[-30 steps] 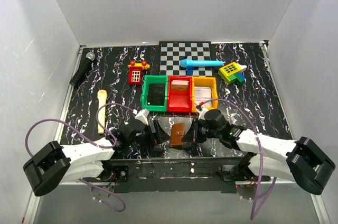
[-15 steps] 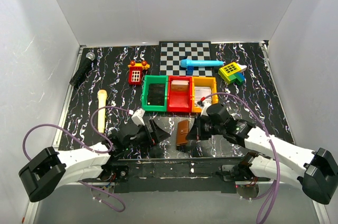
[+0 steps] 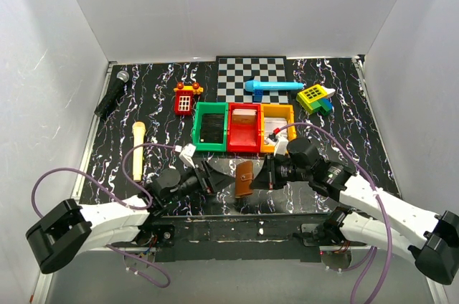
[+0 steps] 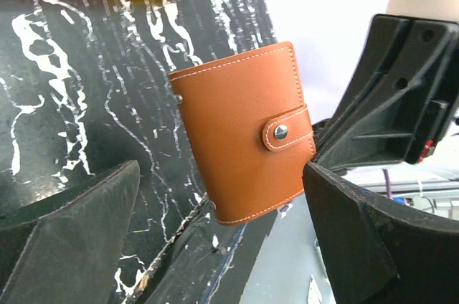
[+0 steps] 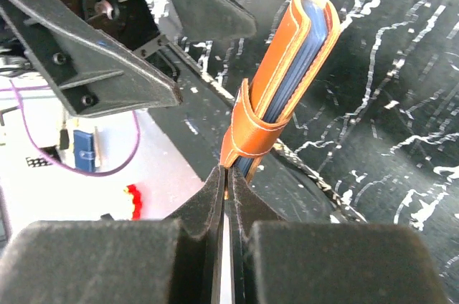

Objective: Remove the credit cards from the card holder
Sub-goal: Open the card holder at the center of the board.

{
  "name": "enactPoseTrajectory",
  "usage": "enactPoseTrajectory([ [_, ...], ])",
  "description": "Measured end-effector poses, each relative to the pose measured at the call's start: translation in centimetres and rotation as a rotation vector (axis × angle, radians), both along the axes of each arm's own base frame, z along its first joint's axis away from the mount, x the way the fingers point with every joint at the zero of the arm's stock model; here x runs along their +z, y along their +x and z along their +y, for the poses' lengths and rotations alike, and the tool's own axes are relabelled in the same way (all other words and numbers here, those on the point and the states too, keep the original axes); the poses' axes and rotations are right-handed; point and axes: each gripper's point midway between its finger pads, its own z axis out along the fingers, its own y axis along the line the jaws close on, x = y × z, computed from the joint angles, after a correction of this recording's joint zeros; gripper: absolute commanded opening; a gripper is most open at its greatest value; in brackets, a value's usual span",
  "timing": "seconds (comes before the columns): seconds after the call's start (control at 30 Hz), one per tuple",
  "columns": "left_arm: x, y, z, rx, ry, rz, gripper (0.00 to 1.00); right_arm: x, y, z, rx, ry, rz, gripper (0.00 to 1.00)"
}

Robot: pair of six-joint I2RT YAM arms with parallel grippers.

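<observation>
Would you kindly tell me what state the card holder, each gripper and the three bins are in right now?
card holder: closed, strap snapped, pinched at its strap edge.
right gripper: shut on the card holder.
left gripper: open, both fingers just short of the card holder.
green bin: holds something dark.
red bin: holds something brown.
yellow bin: holds something white.
</observation>
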Motion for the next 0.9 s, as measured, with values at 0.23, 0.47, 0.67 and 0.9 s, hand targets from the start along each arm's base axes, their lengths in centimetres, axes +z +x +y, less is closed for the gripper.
enactPoseTrajectory([
  [0.23, 3.8, -0.4, 0.7, -0.004, -0.129, -0.102, 0.98, 3.2, -0.6, 1.2, 0.054, 0.158, -0.014, 0.01],
  [0.47, 6.4, -0.6, 1.1, -0.011, -0.206, -0.150, 0.98, 5.9, -1.0, 2.1, 0.104, 0.301, -0.018, 0.01],
  [0.67, 7.0, -1.0, 1.1, -0.034, -0.225, -0.161, 0.98, 7.4, -1.3, 2.6, 0.137, 0.373, -0.031, 0.01],
  [0.9, 7.8, -1.7, 0.9, -0.078, -0.253, -0.177, 0.93, 8.8, -1.5, 2.9, 0.160, 0.431, -0.049, 0.01],
])
